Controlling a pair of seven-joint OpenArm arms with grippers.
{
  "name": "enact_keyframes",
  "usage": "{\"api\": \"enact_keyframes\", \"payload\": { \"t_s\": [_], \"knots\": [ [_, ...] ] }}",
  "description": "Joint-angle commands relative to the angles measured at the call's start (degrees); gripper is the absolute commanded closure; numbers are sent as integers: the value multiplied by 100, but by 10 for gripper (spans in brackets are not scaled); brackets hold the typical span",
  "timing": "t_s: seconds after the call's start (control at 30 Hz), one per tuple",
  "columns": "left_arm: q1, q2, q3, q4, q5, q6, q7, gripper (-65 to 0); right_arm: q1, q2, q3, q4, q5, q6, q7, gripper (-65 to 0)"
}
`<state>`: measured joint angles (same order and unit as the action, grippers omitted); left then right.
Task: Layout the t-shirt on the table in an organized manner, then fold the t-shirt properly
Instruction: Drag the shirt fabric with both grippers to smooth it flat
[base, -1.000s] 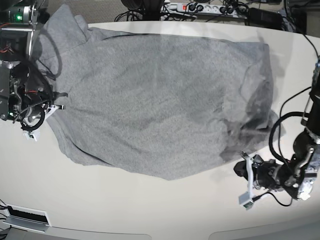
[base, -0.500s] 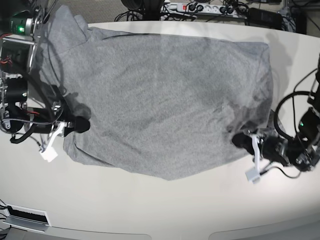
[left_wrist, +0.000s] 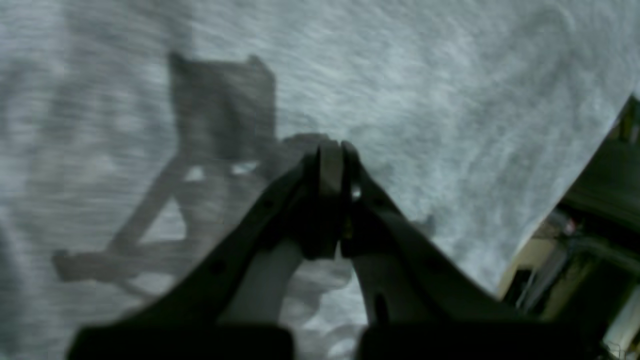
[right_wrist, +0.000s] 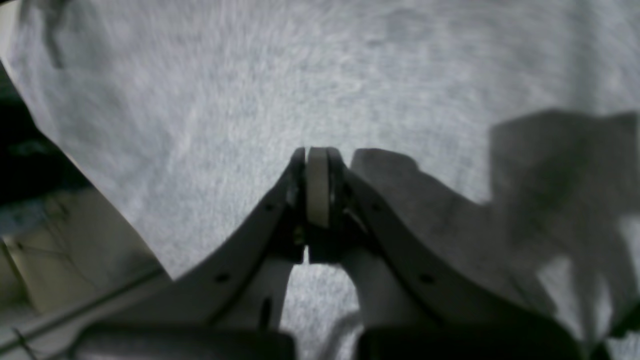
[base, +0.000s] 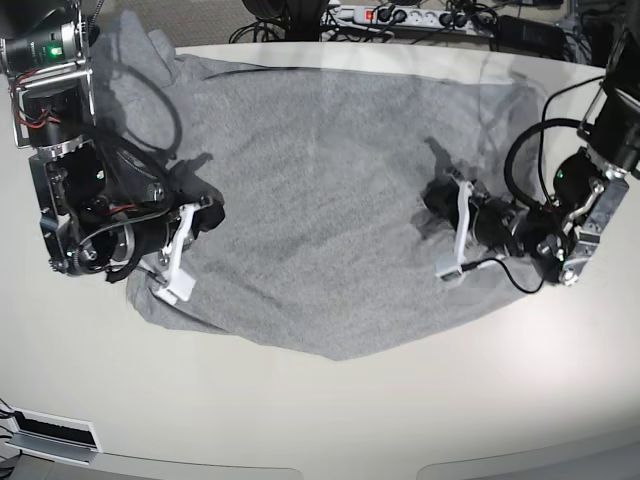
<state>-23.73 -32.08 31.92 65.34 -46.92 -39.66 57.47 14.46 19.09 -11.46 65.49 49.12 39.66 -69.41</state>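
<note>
Both end effectors (base: 207, 212) (base: 436, 198) hover over the t-shirt (base: 330, 170).

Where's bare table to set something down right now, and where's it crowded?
Free: the wide strip of table between the t-shirt hem and the near curved edge, plus the near corners. Crowded: mid-table, where the shirt spreads and the left gripper and right gripper sit shut over the cloth.

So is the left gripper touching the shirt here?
Cannot tell. In the left wrist view the left gripper has its jaws shut above the shirt, its shadow offset beside it; blur hides any contact or gap. The base view doesn't settle it.
</note>
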Motion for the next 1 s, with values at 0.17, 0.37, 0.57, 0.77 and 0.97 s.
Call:
{"api": "enact_keyframes", "payload": {
  "t_s": [0.17,0.37,0.57,0.77,0.97],
  "knots": [
    [339,-229,-48,205,708,-34,-507,0,105,118,-621,92,-761,34,516,0],
    [791,-254,-48,170,2033,-34,-1565,0,33,186,-1305,90,-2243,31,1563,0],
    [979,-236,-48,-120,3224,710,-2824,0,66,186,-1453,90,-2968,-863,2041,0],
    [970,-190,-48,-1032,3995,1185,-3978,0,109,186,-1451,90,-3016,-1419,2037,0],
    [839,74,-48,-1939,4629,1287,-4623,0,155,168,-1447,90,-3423,-2430,2063,0]
  ]
}}
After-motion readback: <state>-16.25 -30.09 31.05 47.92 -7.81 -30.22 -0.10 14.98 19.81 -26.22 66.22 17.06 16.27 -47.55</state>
